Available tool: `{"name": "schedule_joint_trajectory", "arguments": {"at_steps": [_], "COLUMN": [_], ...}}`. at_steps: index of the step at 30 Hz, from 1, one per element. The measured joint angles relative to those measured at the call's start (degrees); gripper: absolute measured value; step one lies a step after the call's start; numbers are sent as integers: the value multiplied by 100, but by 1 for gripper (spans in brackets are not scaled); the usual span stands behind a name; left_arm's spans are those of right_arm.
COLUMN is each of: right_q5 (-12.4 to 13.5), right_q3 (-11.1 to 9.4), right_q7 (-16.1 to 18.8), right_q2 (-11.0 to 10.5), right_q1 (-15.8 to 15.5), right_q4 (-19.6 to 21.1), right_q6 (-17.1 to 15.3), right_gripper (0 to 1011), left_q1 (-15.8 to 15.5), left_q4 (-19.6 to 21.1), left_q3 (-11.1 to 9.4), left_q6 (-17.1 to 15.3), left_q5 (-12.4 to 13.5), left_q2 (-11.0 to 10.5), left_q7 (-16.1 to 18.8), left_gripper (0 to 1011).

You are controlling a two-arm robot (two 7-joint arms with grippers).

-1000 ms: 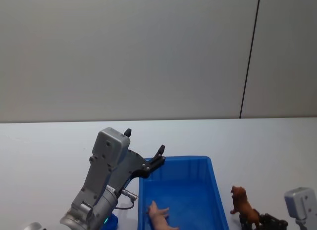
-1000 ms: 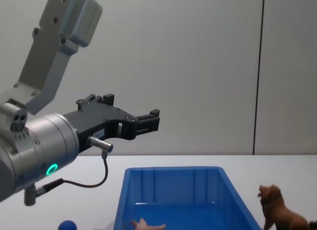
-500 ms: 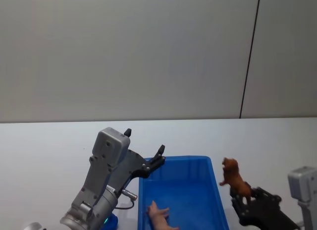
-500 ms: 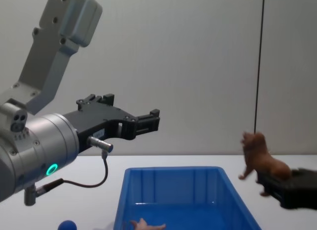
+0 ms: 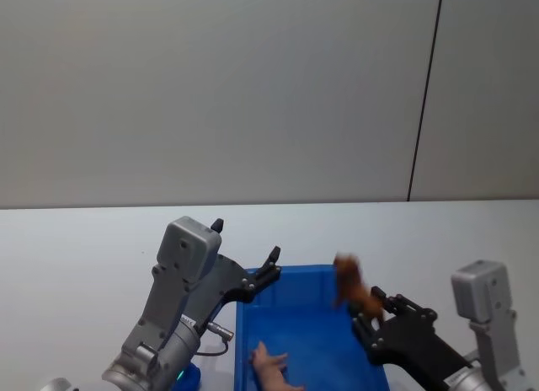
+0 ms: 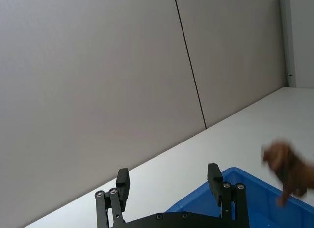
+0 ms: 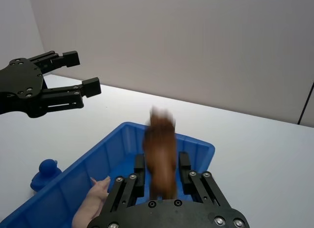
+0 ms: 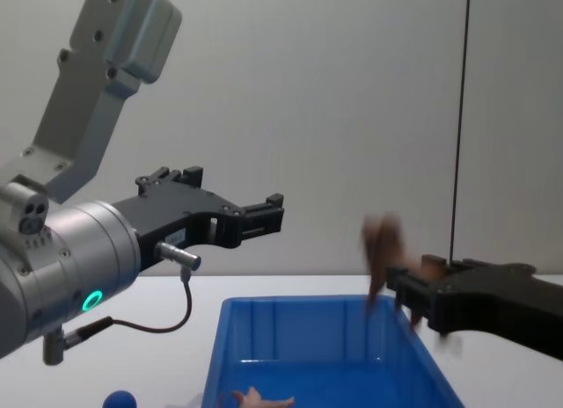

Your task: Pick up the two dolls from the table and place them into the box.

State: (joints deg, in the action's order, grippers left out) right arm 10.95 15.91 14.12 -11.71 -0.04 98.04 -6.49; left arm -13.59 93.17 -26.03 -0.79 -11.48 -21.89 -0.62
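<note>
My right gripper [image 5: 370,317] is shut on the shaggy reddish-brown doll [image 5: 351,290], carrying it in the air over the right rim of the blue box [image 5: 303,272]. The brown doll [image 7: 161,152] stands upright between the fingers, motion-blurred, and appears in the chest view too [image 8: 384,248]. The pale pink doll [image 5: 270,366] lies on the box floor at the near left. My left gripper [image 5: 245,245] hovers open and empty above the box's far-left corner. A blue rounded doll [image 7: 45,171] sits on the white table [image 5: 84,248] beside the box's left wall.
A plain grey wall with a dark vertical seam stands behind the table. Bare white tabletop stretches left, right and behind the box.
My right gripper has lifted the brown doll off the table to the box's right and swung it leftward over the box rim. The left arm has stayed still.
</note>
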Motion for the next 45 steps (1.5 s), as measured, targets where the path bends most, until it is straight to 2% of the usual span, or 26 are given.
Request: {"name": "schedule_joint_trajectory", "arguments": {"at_steps": [1,2,4,10,11,16,17,22,30,38,45], "right_q5": [-26,-33,-55,-98,-100,-92,-84,-23,144,239,284], "right_q3": [17,23,32,46,45,9,-2,-67,-211,-288,-325], "right_q7": [26,31,46,46,36,-97,-126,-331,-743,-948,-1050], "right_q2": [27,38,61,102,102,84,73,10,-160,-253,-298], "right_q1": [36,50,80,144,147,141,131,54,-198,-340,-412], "right_q4": [-35,-50,-85,-168,-173,-186,-186,-134,66,178,232], "right_q6": [-8,-10,-21,-47,-48,-50,-49,-26,54,102,125], "right_gripper": [404,404,504,659,716,848,908,998,1001,1001,1001], "left_q1": [0,0,0,0,0,0,0,0,0,5,59], "left_q4": [0,0,0,0,0,0,0,0,0,0,64], "left_q3": [0,0,0,0,0,0,0,0,0,4,34], "left_q6": [0,0,0,0,0,0,0,0,0,-13,-205], "left_q5": [0,0,0,0,0,0,0,0,0,0,-58], "left_q2": [0,-1,0,0,0,0,0,0,0,-2,-46], "left_q7": [0,0,0,0,0,0,0,0,0,0,88], "left_gripper": [1001,1001,1001,1001,1002,1002,1001,1001,1001,1001,1001]}}
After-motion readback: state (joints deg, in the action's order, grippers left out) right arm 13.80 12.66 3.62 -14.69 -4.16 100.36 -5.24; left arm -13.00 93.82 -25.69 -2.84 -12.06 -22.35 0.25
